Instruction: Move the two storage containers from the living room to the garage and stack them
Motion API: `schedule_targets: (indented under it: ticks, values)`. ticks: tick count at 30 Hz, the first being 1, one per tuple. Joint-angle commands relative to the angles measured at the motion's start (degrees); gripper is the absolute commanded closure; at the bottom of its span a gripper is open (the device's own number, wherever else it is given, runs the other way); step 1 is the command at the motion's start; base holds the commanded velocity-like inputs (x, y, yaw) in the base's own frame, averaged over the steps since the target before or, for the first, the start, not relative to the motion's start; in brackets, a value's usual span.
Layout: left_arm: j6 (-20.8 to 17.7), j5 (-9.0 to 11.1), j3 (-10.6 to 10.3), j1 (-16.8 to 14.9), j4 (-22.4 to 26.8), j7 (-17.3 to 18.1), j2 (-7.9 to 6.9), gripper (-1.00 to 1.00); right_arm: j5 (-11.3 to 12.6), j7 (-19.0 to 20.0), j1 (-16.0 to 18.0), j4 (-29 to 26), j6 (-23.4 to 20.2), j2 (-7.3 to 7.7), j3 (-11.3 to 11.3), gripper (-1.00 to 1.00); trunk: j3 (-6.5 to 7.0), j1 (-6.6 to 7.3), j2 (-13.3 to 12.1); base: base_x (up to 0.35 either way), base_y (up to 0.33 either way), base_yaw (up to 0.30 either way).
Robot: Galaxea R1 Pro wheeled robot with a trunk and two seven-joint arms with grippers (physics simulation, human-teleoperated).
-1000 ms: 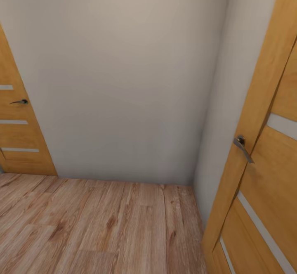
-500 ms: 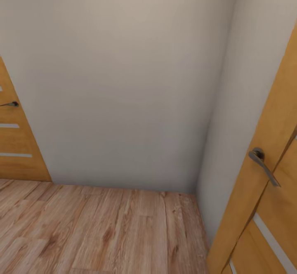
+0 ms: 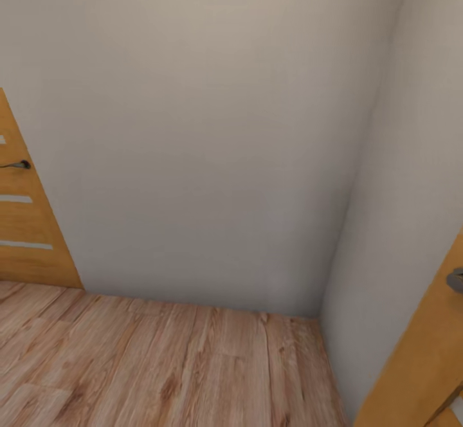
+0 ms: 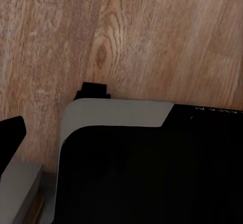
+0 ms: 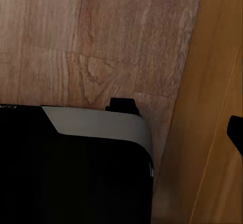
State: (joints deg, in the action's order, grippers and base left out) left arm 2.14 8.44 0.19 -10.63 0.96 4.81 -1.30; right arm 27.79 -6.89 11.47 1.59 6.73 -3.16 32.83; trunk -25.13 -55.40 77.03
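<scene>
Down at the wrists, the robot's black, grey-edged base (image 4: 152, 173) sits over the light wood-plank floor (image 3: 161, 363); whether either hand is open or closed cannot be told. At that floor's near right stands an orange wooden door (image 3: 418, 375) with a metal handle (image 3: 456, 280). Beyond the floor rises a plain cream wall (image 3: 206, 144), another orange panelled door (image 3: 26, 234) to its left. No orange-red containers are in sight here.

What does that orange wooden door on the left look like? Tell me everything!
The orange-brown wooden door stands at the head view's left edge, partly cut off. Its surface shows wood grain with pale horizontal strips set across it. A dark metal lever handle sticks out near its edge. It rises from the light wood-plank floor and sits beside the plain cream wall.
</scene>
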Motion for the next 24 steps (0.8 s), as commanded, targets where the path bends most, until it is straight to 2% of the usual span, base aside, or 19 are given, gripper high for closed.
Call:
schedule_targets:
  ticks: [1, 12, 24]
  values:
    - [0.15, 0.50, -0.01, -0.04, -0.08, 0.29, -0.01, -1.00, 0.51, -0.05, 0.05, 0.17, 0.30, -0.03, 0.48, -1.00, -0.06, -0.03, 0.03, 0.302, 0.000, 0.054]
    - [0.15, 0.50, -0.01, -0.09, -0.08, 0.29, -0.01, -1.00, 0.51, -0.05, 0.05, 0.17, 0.30, -0.07, 0.48, -1.00, -0.06, -0.03, 0.03, 0.285, 0.000, 0.017]
    - [0.15, 0.50, 0.00, -0.08, -0.08, 0.29, 0.00, -1.00, 0.51, -0.05, 0.04, 0.17, 0.30, -0.09, 0.48, -1.00, -0.06, -0.03, 0.03, 0.040, 0.000, 0.241]
